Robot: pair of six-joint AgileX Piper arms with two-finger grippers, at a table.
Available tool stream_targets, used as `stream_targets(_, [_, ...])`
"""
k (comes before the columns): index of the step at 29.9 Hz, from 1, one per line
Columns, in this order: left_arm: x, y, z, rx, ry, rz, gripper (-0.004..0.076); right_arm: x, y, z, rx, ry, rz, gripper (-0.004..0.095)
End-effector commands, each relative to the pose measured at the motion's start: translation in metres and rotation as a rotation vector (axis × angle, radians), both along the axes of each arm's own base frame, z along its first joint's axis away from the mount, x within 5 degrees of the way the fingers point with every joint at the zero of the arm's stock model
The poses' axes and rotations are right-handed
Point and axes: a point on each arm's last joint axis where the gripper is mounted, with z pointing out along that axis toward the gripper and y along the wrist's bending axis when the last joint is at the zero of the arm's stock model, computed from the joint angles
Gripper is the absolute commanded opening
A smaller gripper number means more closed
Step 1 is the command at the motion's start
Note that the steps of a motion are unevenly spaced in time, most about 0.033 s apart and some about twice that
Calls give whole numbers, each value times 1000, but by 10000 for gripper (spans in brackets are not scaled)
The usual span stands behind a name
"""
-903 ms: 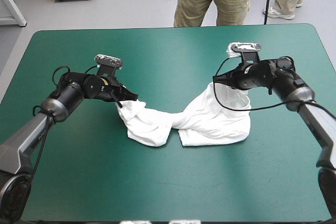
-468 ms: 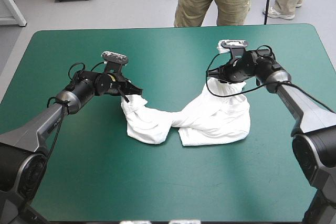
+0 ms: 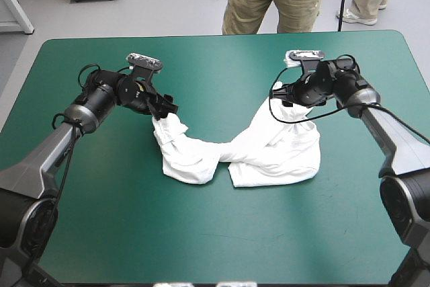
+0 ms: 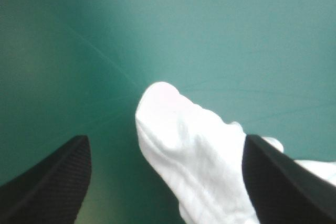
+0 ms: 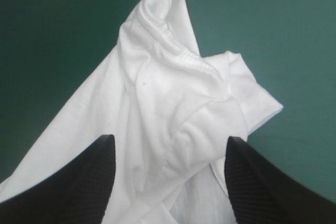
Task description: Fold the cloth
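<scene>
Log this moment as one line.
T-shirt: crumpled, twisted, unfolded on teal-green table | left pincer: open above one end | right pincer: open above other end

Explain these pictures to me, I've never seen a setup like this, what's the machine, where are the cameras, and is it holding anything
This is a robot with two arms at a table with a teal-green cover. The wide picture looks down from above and behind it. The other two come from cameras on each wrist, looking along that arm's claw; the two black fins are its own fingers. A white T-shirt lies crumpled and twisted on the table. The left claw is at one end, the right claw at the other. Both are open, fingers apart with cloth below them, so nothing is gripped.
</scene>
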Motion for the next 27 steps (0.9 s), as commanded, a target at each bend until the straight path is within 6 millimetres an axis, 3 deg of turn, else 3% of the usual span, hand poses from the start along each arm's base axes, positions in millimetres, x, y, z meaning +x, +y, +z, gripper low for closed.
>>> stream_targets(1, [-17,6,60,-35,-155,-6,540,-19,-11,61,19,-162,-6,581])
stream_targets(7, [-56,18,98,-28,-179,-22,524,-54,-19,99,5,-196,27,581])
stream_targets(14, [-104,31,129,-86,-218,12,524,-87,-26,125,1,-186,37,576])
stream_targets(20, [-109,33,99,-73,-52,69,524,-95,-28,134,9,-220,36,576])
stream_targets(23, [-99,29,78,-61,2,77,524,-95,-28,134,16,-224,36,576])
stream_targets(27, [-72,21,55,-73,-2,90,524,-94,-27,135,19,-228,36,567])
